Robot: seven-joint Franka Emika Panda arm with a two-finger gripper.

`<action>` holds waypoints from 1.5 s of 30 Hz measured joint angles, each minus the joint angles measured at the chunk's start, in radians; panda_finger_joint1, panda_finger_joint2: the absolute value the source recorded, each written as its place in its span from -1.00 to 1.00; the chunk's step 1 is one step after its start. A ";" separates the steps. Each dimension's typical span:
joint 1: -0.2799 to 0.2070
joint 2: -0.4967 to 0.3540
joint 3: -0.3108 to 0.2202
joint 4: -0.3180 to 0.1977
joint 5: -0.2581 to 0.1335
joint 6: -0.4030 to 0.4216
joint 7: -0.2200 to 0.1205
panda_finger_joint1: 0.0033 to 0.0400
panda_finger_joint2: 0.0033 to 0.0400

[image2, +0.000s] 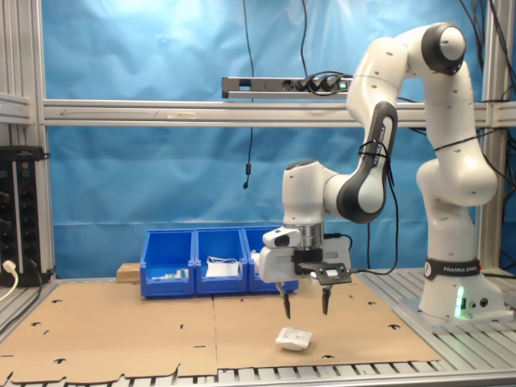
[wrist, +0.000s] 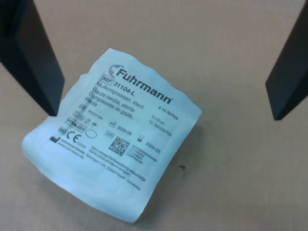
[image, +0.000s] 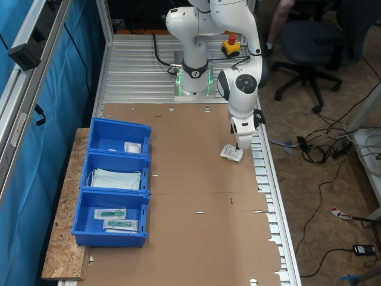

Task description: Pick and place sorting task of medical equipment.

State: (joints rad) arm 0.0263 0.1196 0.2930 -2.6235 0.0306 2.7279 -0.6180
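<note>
Open gripper poised above a lone white sachet on the cardboard.

The sachet [wrist: 113,137] lies flat on the brown cardboard sheet [image: 196,238], near the edge at the first exterior view's right, well apart from the row of blue bins [image: 113,182]. The gripper [image2: 305,306] hangs just above it with fingers [wrist: 33,57] spread wide and nothing between them. The sachet sits off-centre, toward one finger, so I would shift the gripper over its middle, come straight down until the fingertips nearly touch the cardboard, then close gently on its puffed middle, since a thin packet slips easily.
</note>
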 joint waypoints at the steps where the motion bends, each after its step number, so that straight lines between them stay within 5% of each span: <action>1: 0.000 0.006 0.000 0.003 0.000 0.003 0.002 1.00 1.00; 10: 0.000 0.042 0.000 0.021 0.000 0.024 0.069 1.00 1.00; 22: 0.000 0.056 -0.007 0.030 0.000 0.039 0.230 1.00 1.00; 34: 0.001 0.097 -0.053 0.031 0.000 0.055 0.352 1.00 1.00; 45: 0.001 0.123 -0.068 0.031 0.000 0.075 0.422 1.00 1.00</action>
State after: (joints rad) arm 0.0269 0.2429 0.2254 -2.5923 0.0307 2.8025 -0.1958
